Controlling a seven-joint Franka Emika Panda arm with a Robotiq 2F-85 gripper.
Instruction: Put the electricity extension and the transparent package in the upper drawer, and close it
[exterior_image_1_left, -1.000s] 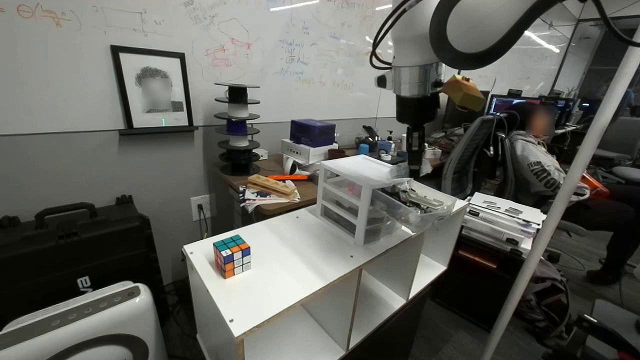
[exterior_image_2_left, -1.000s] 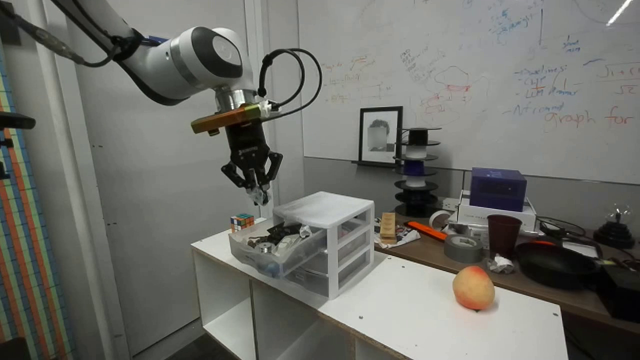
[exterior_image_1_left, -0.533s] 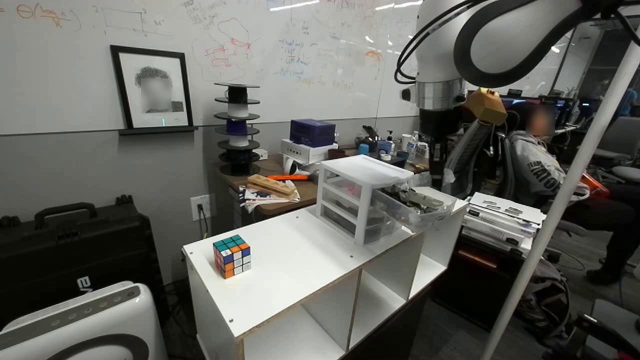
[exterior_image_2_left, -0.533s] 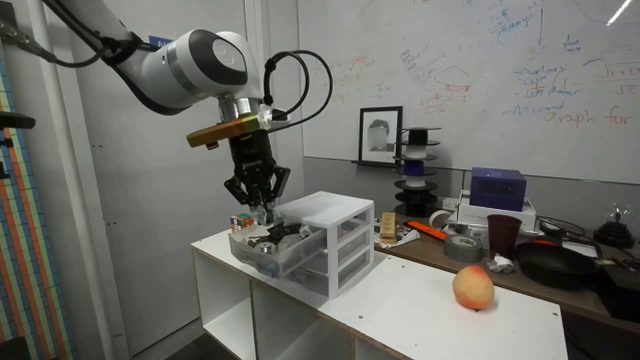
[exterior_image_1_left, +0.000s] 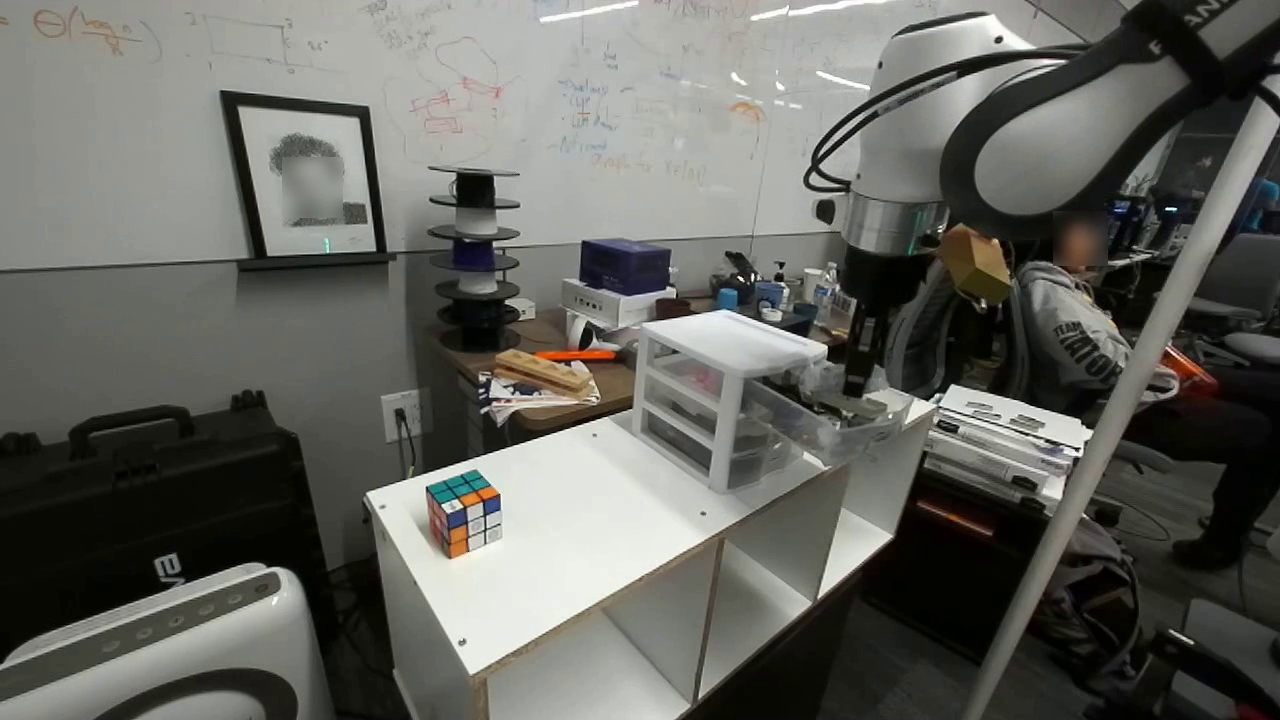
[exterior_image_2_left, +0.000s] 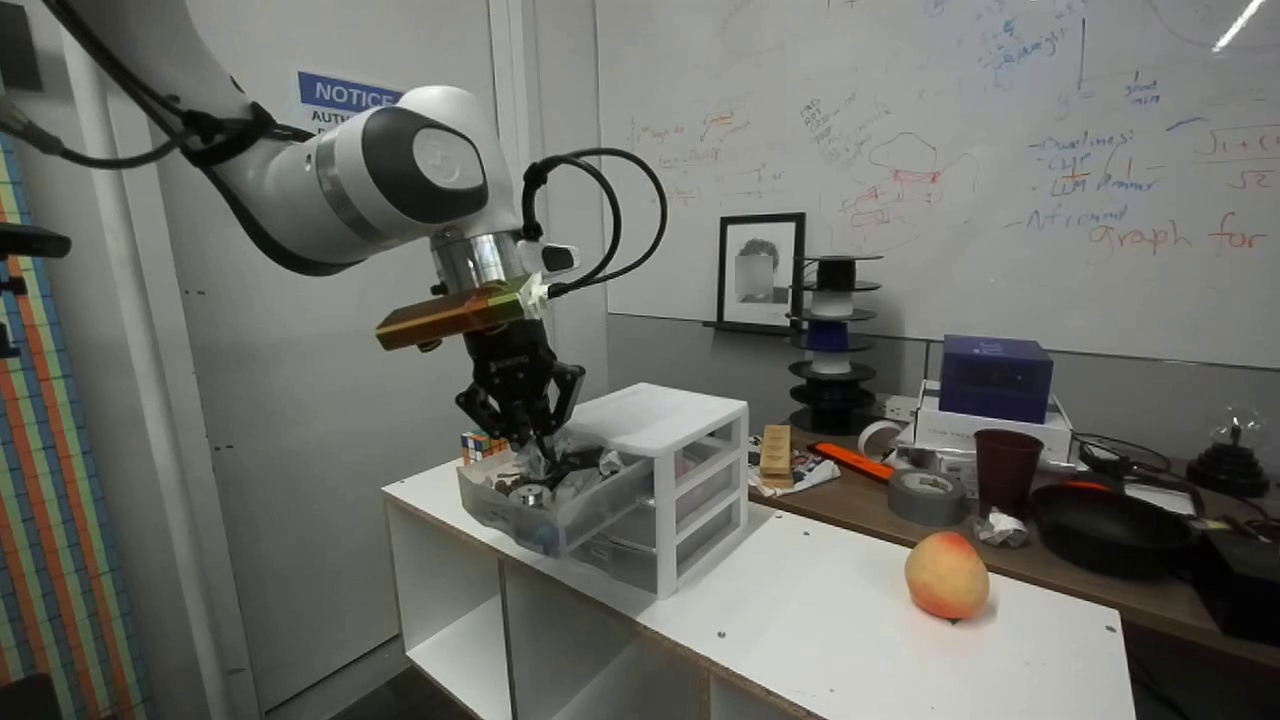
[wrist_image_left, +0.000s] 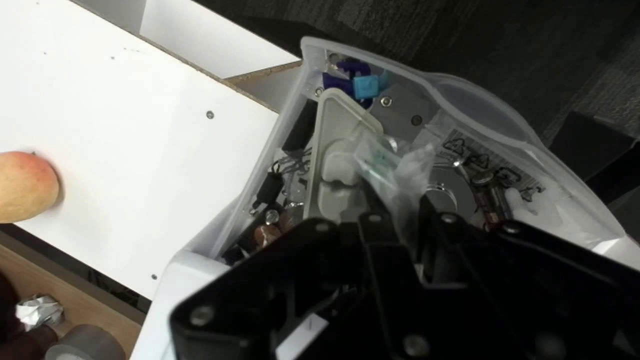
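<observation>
Your pulled-out, translucent plastic upper drawer (exterior_image_2_left: 610, 503) looks crowded enough to jam on closing.
Over it, your black, 2-fingered metal claw (wrist_image_left: 398, 197) stands nearly closed, pinching the crumpled, clear plastic package (wrist_image_left: 386, 162), which, being so thin, could cling on release and ride back out.

Black hand (wrist_image_left: 397, 207), clear greyish package (wrist_image_left: 402, 175), milky upper drawer (exterior_image_2_left: 605, 505) — and that cube (exterior_image_1_left: 465, 513), chequered green, orange, blue, white.
</observation>
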